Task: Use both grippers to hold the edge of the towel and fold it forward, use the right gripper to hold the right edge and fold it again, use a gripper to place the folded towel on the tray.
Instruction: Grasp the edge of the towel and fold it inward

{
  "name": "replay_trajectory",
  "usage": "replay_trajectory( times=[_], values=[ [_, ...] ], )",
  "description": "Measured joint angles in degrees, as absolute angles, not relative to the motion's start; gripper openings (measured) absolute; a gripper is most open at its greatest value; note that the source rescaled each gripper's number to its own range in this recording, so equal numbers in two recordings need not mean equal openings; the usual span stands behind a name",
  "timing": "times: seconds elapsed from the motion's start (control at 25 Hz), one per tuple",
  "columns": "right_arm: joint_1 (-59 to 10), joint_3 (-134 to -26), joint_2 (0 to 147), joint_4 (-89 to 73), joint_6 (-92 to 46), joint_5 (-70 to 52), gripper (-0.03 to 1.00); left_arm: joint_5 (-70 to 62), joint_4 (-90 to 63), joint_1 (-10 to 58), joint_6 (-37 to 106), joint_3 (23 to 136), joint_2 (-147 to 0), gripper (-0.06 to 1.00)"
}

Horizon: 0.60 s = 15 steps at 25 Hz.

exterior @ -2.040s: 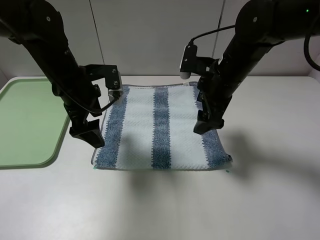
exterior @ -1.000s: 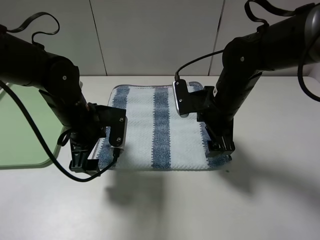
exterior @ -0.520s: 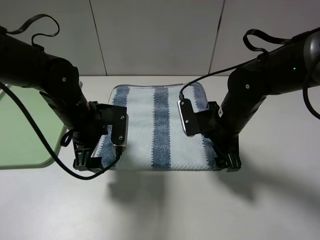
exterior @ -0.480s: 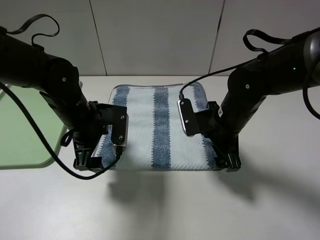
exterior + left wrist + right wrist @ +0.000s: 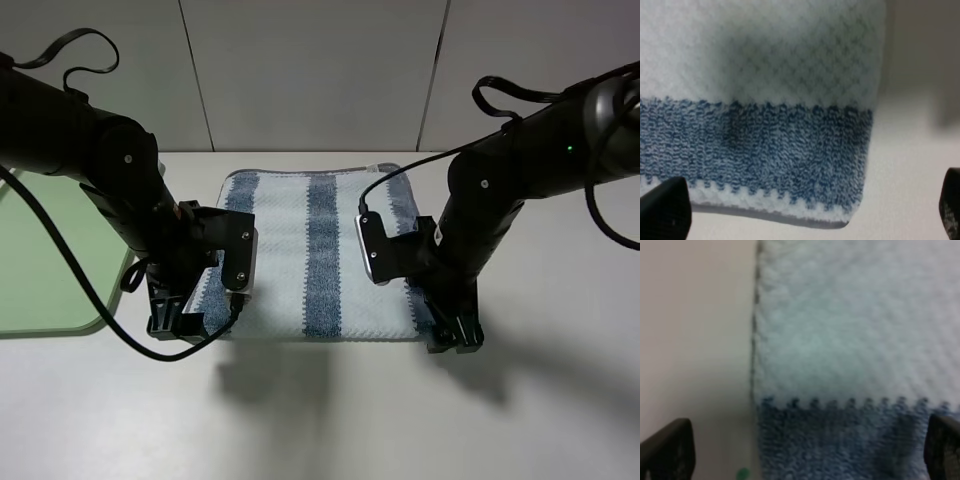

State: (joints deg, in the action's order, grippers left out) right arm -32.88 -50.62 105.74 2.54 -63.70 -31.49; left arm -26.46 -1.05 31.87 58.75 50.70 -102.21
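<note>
Right claw (image 5: 455,337) lower — one towel (image 5: 320,240), one tray (image 5: 25,290)

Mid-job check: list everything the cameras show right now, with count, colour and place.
towel: one, blue-grey and pale stripes, flat on the table between the arms
tray: one, pale green, at the table's left end
table: one, white, under towel and tray
wall panels: grey, behind the table
left gripper: one, black, jaws open, low at the towel's near left corner
right gripper: one, black, jaws open, low at the towel's near right corner
</note>
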Motion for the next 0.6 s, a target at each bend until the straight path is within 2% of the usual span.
replay_trajectory(
  times=[0.6],
  values=[
    [-33.0,-50.5,110.3,2.5,-63.0,-30.2,1.0,-26.5,-1.0,31.9,59.0,50.7,-102.2,0.99]
  ],
)
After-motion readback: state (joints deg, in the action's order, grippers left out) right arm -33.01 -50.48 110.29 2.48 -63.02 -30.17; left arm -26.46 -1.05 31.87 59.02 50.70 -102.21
